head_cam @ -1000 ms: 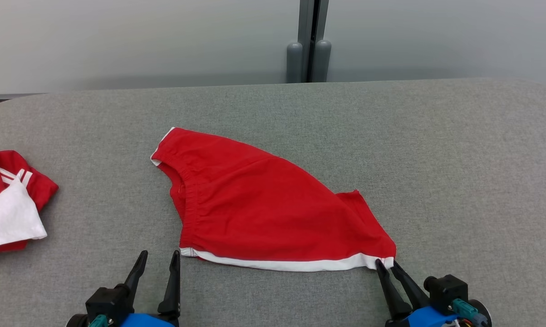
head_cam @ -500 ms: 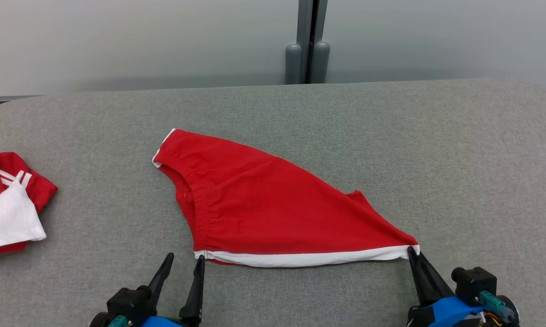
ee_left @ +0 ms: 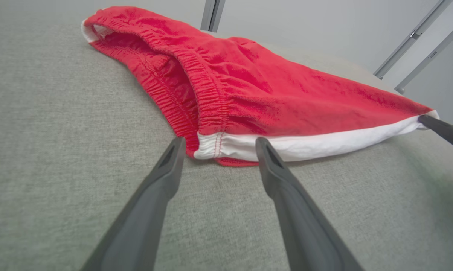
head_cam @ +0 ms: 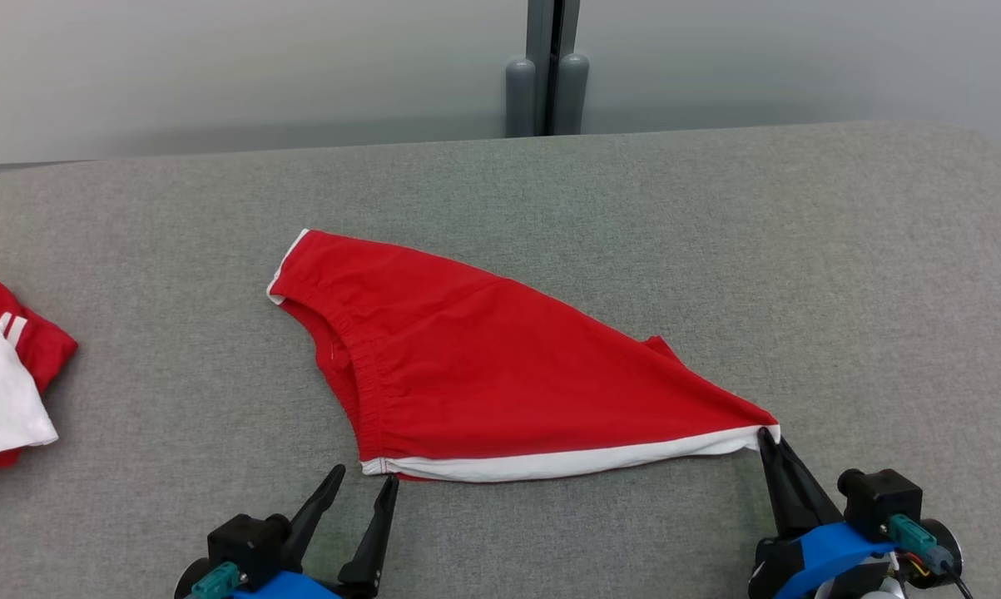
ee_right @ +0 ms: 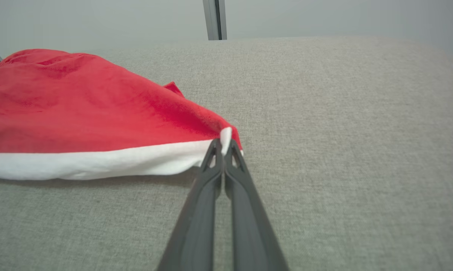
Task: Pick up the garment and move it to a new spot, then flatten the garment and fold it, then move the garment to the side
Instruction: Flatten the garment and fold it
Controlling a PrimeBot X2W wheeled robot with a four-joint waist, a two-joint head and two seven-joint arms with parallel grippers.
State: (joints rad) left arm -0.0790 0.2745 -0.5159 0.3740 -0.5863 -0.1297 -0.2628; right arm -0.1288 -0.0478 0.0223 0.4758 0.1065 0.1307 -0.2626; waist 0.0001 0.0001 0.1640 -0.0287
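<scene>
Right gripper (head_cam: 765, 433) has pinched garment (head_cam: 483, 374) corner (left gripper (head_cam: 365, 476) agape, perhaps touching).

A grey, cloth-covered counter (head_cam: 841, 249) with rounded far corners is carrying two pieces of clothing. A red garment (head_cam: 483, 374) is lying spread near its middle, with its gathered waistband (head_cam: 365, 387) facing left and a white band (head_cam: 567, 462) running along the near edge. Its right end is tapering to a point. Well apart, at the counter's left edge, a crumpled red-and-white cloth (head_cam: 5, 378) is lying, partly cut off.
</scene>
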